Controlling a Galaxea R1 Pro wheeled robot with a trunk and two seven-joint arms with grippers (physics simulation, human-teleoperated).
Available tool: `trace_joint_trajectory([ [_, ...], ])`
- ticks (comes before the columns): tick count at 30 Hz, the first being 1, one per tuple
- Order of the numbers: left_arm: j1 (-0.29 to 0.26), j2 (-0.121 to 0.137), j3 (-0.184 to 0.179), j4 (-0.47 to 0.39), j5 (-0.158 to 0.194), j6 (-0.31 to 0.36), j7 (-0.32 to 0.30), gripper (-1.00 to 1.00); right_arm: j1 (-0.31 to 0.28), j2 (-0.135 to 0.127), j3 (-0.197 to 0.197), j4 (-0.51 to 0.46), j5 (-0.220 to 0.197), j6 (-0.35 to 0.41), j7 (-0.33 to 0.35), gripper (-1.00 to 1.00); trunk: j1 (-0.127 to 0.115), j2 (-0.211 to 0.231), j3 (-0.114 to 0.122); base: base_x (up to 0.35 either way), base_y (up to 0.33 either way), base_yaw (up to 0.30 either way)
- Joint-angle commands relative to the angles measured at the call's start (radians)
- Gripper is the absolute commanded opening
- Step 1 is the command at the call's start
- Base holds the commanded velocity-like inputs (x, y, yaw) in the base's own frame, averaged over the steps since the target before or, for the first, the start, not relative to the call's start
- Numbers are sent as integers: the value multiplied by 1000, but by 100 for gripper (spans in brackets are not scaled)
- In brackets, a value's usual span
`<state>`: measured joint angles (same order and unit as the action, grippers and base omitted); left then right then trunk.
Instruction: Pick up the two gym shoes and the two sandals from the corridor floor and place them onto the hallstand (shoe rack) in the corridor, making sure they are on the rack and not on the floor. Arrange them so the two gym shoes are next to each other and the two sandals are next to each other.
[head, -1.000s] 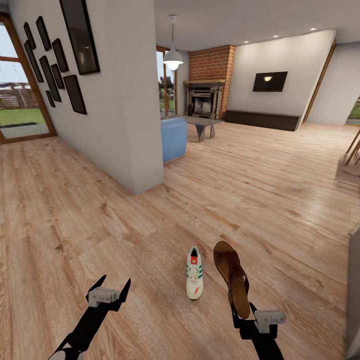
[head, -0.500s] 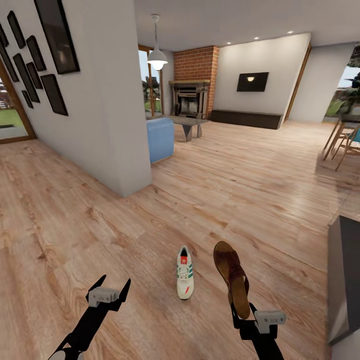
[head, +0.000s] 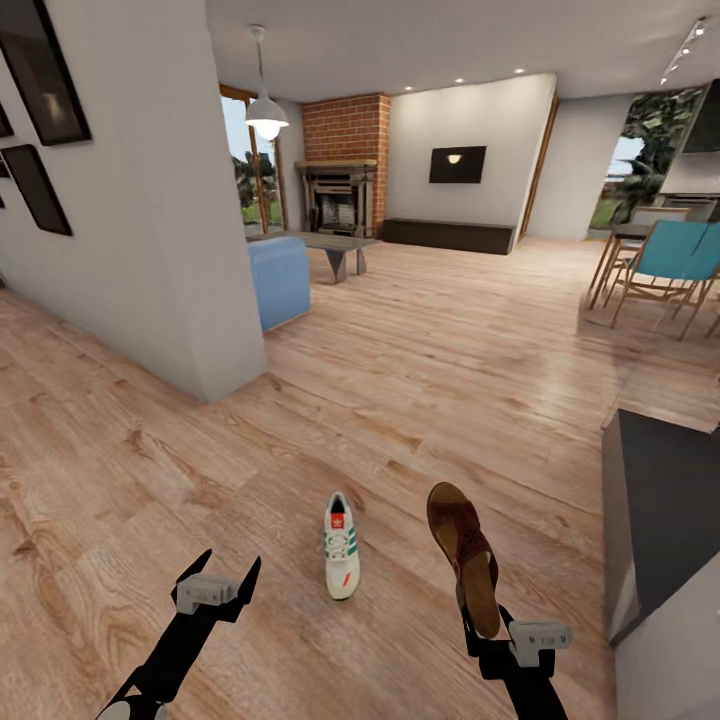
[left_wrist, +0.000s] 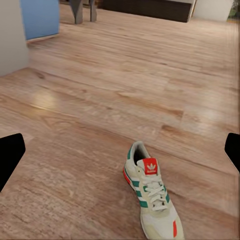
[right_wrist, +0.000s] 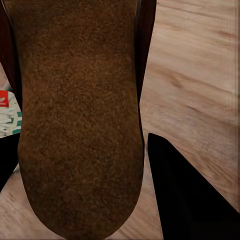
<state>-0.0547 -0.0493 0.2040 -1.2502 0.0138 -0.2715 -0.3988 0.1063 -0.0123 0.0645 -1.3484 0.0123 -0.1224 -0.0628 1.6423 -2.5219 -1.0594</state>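
A white gym shoe (head: 341, 546) with green stripes lies on the wood floor (head: 420, 380) between my two arms, and it shows again in the left wrist view as the same gym shoe (left_wrist: 151, 194). My right gripper (head: 480, 630) is shut on a dark brown sandal (head: 465, 555), held up off the floor with its toe pointing away; the sandal's footbed (right_wrist: 77, 115) covers most of the right wrist view. My left gripper (head: 222, 578) is open and empty, left of the gym shoe. A grey unit with a dark top (head: 660, 500), possibly the hallstand, stands at the right edge.
A white wall corner (head: 200, 300) stands ahead on the left, with a blue seat (head: 278, 280) behind it. Chairs and a table (head: 660, 265) are at the far right. A brick fireplace (head: 340, 190) and a wide stretch of floor lie beyond.
The whole view has swung to the right: the wall and the gym shoe slid left in the picture and the grey unit and chairs came in at the right. Both arms kept their pose.
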Motion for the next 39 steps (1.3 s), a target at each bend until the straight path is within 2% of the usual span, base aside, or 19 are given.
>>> trace_joint_trajectory([
  [1,0,0,0,0,0,0,0,100,0,0,0,0,-3,0,1,-100,0,0,0,0,0,-86],
  [19,0,-2,-1,0,4,2,5,100,0,0,0,0,-4,0,1,-100,0,0,0,0,0,-25],
  [27,-11,-36,0,-1,-5,33,33,100,-5,0,-6,16,-6,0,1,-100,0,0,0,0,0,0],
  [30,-48,-48,1,3,-16,146,90,100,-8,0,-10,41,-7,-1,0,-100,0,0,0,0,0,0],
  [31,-48,-48,1,3,-16,146,90,100,-8,0,-10,41,-7,-1,0,-100,0,0,0,0,0,0],
  [34,-106,-55,-2,22,-29,287,179,100,-11,0,-13,60,-6,-1,0,-100,0,0,0,0,0,0],
  [35,-106,-55,-2,22,-29,287,179,100,-11,0,-13,60,-6,-1,0,-100,0,0,0,0,0,0],
  [37,-156,-62,-11,36,-37,359,243,100,-12,0,-14,67,-6,-2,0,-100,0,0,0,0,0,0],
  [38,-156,-62,-11,36,-37,359,243,100,-12,0,-14,67,-6,-2,0,-100,0,0,0,0,0,0],
  [39,-185,-67,-18,44,-40,388,277,100,-12,0,-14,70,-6,-2,-1,-100,0,0,0,0,0,0],
])
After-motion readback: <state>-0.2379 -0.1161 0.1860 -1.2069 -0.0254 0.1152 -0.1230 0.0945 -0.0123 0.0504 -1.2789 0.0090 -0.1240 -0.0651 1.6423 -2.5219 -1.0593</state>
